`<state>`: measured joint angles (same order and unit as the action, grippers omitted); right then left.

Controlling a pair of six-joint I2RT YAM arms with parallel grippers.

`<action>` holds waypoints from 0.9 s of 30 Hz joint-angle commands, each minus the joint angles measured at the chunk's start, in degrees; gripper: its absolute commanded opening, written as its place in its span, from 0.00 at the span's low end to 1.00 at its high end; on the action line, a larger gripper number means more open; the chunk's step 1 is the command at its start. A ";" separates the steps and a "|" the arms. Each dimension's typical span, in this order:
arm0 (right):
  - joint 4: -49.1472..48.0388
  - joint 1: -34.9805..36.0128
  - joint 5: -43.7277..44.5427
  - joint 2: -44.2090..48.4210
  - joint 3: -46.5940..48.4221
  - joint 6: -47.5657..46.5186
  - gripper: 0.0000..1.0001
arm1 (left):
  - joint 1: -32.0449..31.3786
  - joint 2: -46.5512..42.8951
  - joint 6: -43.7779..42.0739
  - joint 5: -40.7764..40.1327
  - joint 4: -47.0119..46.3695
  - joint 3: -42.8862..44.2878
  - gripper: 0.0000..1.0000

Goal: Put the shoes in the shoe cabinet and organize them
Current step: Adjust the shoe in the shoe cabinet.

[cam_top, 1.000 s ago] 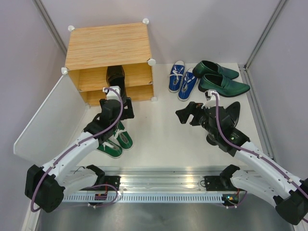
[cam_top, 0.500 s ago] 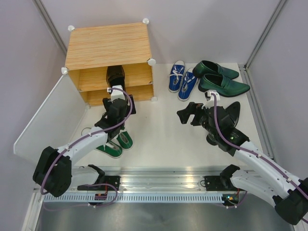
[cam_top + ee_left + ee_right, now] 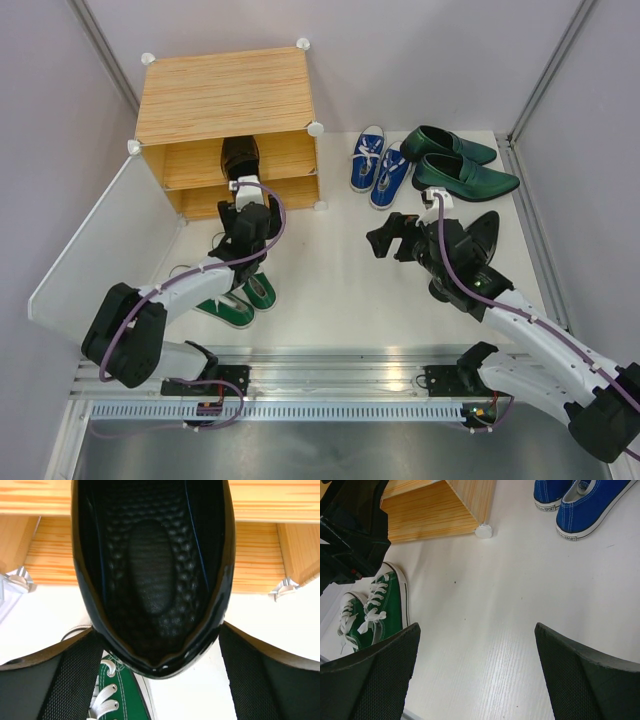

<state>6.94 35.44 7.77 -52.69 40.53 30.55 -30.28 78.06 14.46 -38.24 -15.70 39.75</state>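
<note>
The wood-grain shoe cabinet [image 3: 225, 95] stands at the back left, its frosted door [image 3: 95, 245] swung open. One shiny black boot [image 3: 240, 155] stands at the cabinet's open front. In the left wrist view the boot's opening [image 3: 152, 575] fills the upper middle of the frame. My left gripper [image 3: 243, 200] [image 3: 157, 680] is open, and its fingers [image 3: 70, 680] flank the boot's back rim. The green sneakers [image 3: 235, 295] [image 3: 117, 695] lie under the left arm. My right gripper [image 3: 392, 238] [image 3: 477, 675] hangs open over bare floor. A second black boot [image 3: 490, 228] lies beside the right arm.
Blue sneakers [image 3: 380, 165] [image 3: 575, 500] and dark-green loafers [image 3: 460, 165] sit at the back right. The right wrist view also shows the green sneakers [image 3: 375, 607], the cabinet's corner [image 3: 430, 515] and the left arm [image 3: 350, 530]. Purple walls close in both sides.
My left gripper has moved forward to the cabinet, and its fingers are now either side of the standing boot. The right gripper has hardly moved.
</note>
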 commanded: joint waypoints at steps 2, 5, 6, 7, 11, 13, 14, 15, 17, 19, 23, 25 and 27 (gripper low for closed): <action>-1.40 -0.46 0.05 0.04 0.25 -0.84 0.98 | 0.22 -0.10 -3.29 -2.37 -4.42 1.65 0.92; -1.49 -0.55 0.05 0.04 0.07 -0.75 0.98 | 0.84 -0.54 -4.35 -2.19 -4.77 1.74 0.79; -1.58 -0.55 0.14 0.04 -0.02 -0.84 0.98 | 1.45 -0.72 -4.52 -1.93 -4.69 1.82 0.75; -1.58 -0.55 0.14 0.04 -0.02 -0.75 0.98 | 1.80 -0.89 -4.61 -1.49 -4.69 1.91 0.65; -1.58 -0.64 0.05 0.39 -0.10 -0.75 0.98 | 3.65 -2.12 -3.91 1.06 -3.90 1.83 0.40; -1.49 -0.72 0.05 0.39 -0.10 -0.66 0.97 | 4.44 -3.61 -3.82 1.67 -2.85 2.17 0.26; -1.58 -0.72 0.05 0.57 -0.19 -0.66 0.98 | 4.62 -4.31 -3.82 1.76 -2.41 2.44 0.20; -1.49 -0.72 0.14 0.57 -0.19 -0.66 0.98 | 4.97 -5.02 -3.91 1.94 -1.79 2.70 0.15; -1.58 -0.81 0.14 0.65 -0.28 -0.75 0.97 | 5.32 -7.30 -4.44 2.20 0.14 3.76 0.06; -1.49 -0.55 0.05 0.66 -0.28 -0.75 0.97 | 6.20 -8.71 -4.09 2.29 3.55 5.33 0.02; -1.58 -0.72 0.05 1.62 -0.46 -0.66 0.97 | 9.09 -12.14 -2.42 4.84 8.40 6.83 0.02; -1.58 -0.72 0.31 1.97 -0.81 -0.66 0.97 | 11.03 -13.72 -2.33 5.89 9.54 7.27 0.02; -1.58 -0.72 0.66 2.32 -0.98 -0.84 0.97 | 12.87 -14.43 -2.07 6.25 12.44 8.67 0.02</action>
<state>6.87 34.96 7.81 -51.59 40.12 30.55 -20.25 66.11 11.70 -30.92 -6.04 44.56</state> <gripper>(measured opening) 0.974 0.734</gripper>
